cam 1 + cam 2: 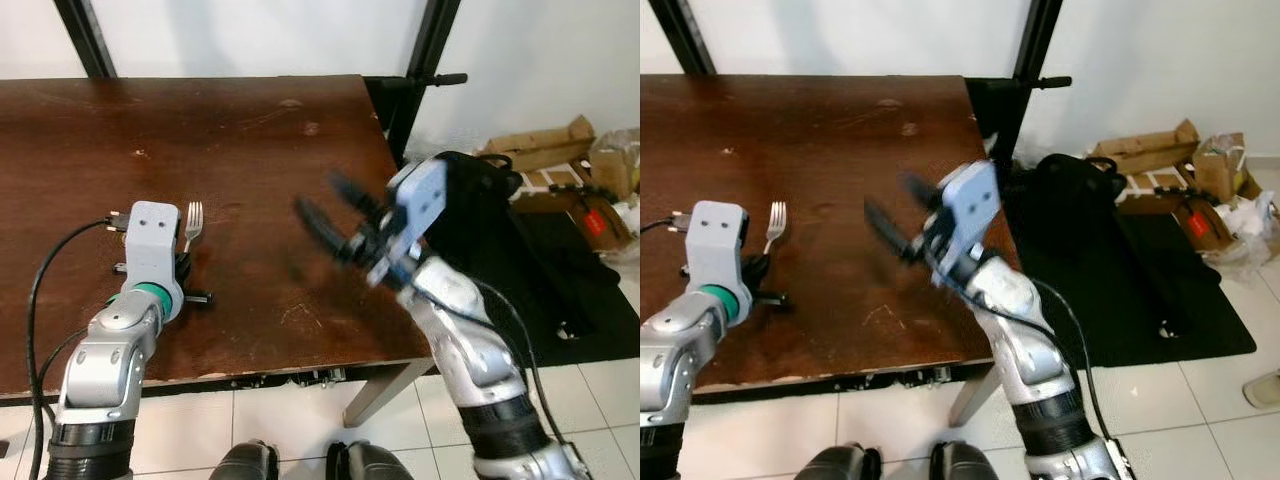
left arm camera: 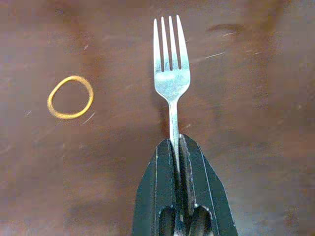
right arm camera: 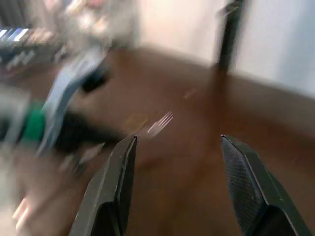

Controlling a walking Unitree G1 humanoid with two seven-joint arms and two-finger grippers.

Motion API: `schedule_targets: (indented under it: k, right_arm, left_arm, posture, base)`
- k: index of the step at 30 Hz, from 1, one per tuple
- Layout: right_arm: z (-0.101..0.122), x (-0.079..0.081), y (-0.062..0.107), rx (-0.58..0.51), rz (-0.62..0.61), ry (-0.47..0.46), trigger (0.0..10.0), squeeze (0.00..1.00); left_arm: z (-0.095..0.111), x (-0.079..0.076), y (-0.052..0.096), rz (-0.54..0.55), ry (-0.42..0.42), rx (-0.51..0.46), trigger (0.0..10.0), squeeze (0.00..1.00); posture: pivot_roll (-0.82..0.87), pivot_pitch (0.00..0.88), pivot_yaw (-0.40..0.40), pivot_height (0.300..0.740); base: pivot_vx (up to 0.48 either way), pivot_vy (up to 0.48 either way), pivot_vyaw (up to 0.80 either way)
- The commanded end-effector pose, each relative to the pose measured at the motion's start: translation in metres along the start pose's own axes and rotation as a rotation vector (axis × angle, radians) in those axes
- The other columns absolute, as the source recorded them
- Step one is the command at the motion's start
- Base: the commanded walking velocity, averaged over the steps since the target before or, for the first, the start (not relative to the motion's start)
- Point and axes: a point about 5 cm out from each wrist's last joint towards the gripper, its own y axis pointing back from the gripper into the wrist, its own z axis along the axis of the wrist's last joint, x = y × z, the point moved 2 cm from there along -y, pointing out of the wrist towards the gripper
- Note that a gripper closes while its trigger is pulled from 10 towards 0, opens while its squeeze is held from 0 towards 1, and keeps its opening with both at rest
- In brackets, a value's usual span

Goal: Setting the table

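1. The left gripper [image 2: 179, 147] pinched the fork [image 2: 170, 73] by its handle, low over the wooden table [image 1: 260, 140], beside a rubber band [image 2: 70, 97]
2. The right gripper [image 1: 325, 210] hovered open; the fork wanted a flat, straight release

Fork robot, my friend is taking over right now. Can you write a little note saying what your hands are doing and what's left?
Left gripper: shut on the fork's handle, low over the brown table, tines pointing away from the robot.
Right gripper: open, holding nothing, raised above the table's right side and blurred.
Other things: a yellow rubber band lies on the table beside the fork.
Done: the fork is brought to the table's near left part.
Left: whether the fork already rests on the wood cannot be told; release it, then fetch the remaining tableware. No plate, knife or cup is on the table yet.
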Motion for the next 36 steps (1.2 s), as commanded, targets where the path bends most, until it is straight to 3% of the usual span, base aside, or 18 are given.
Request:
schedule_targets:
  k: [1, 10, 12, 14, 17, 18, 24, 28, 32, 36]
  right_arm:
    - [-0.008, 0.009, 0.001, 0.047, 0.071, 0.021, 10.0, 0.0]
    - [-0.012, 0.008, 0.008, 0.098, 0.127, 0.039, 10.0, 0.0]
    - [-0.005, -0.006, 0.047, 0.221, 0.252, 0.122, 10.0, 0.0]
    - [0.002, -0.016, 0.067, 0.299, 0.298, 0.191, 10.0, 0.0]
    - [0.003, -0.021, 0.072, 0.324, 0.3, 0.218, 10.0, 0.0]
    - [0.011, -0.04, 0.087, 0.385, 0.271, 0.244, 10.0, 0.0]
    - [0.019, -0.049, 0.09, 0.375, 0.238, 0.17, 10.0, 0.0]
    - [0.022, -0.049, 0.085, 0.368, 0.252, 0.184, 10.0, 0.0]
    - [0.022, -0.043, 0.08, 0.359, 0.292, 0.183, 10.0, 0.0]
    - [0.018, -0.032, 0.075, 0.345, 0.332, 0.167, 10.0, 0.0]
  left_arm:
    - [-0.004, -0.001, 0.003, -0.002, 0.008, 0.014, 10.0, 0.0]
    - [-0.006, 0.0, 0.008, -0.015, -0.004, 0.011, 10.0, 0.0]
    - [-0.009, 0.0, 0.008, -0.052, -0.03, 0.02, 10.0, 0.0]
    - [-0.01, -0.001, 0.007, -0.07, -0.039, 0.022, 10.0, 0.0]
    - [-0.01, -0.002, 0.007, -0.073, -0.04, 0.021, 10.0, 0.0]
    - [-0.009, -0.005, 0.006, -0.087, -0.043, 0.019, 10.0, 0.0]
    - [-0.004, -0.008, 0.002, -0.126, -0.077, 0.004, 10.0, 0.0]
    - [0.0, -0.01, 0.001, -0.145, -0.098, -0.013, 10.0, 0.0]
    - [0.003, -0.009, -0.002, -0.138, -0.139, -0.034, 10.0, 0.0]
    - [0.006, -0.011, -0.007, -0.136, -0.12, -0.046, 10.0, 0.0]
  posture:
    - [0.07, 0.0, 0.005, 0.74]
    - [0.08, 0.0, -0.001, 0.74]
    - [0.08, 0.0, 0.003, 0.74]
    - [0.07, 0.0, 0.005, 0.74]
    - [0.07, 0.0, 0.005, 0.74]
    - [0.05, 0.0, 0.003, 0.74]
    - [0.04, 0.0, 0.003, 0.74]
    - [0.04, 0.0, 0.005, 0.74]
    - [0.04, 0.0, 0.005, 0.74]
    - [0.04, 0.0, 0.005, 0.74]
  base:
    - [0.0, 0.0, 0.0]
    - [0.0, 0.0, 0.0]
    - [0.0, 0.0, 0.0]
    - [0.0, 0.0, 0.0]
    - [0.0, 0.0, 0.0]
    - [0.0, 0.0, 0.0]
    - [0.0, 0.0, 0.0]
    - [0.0, 0.0, 0.0]
    - [0.0, 0.0, 0.0]
    - [0.0, 0.0, 0.0]
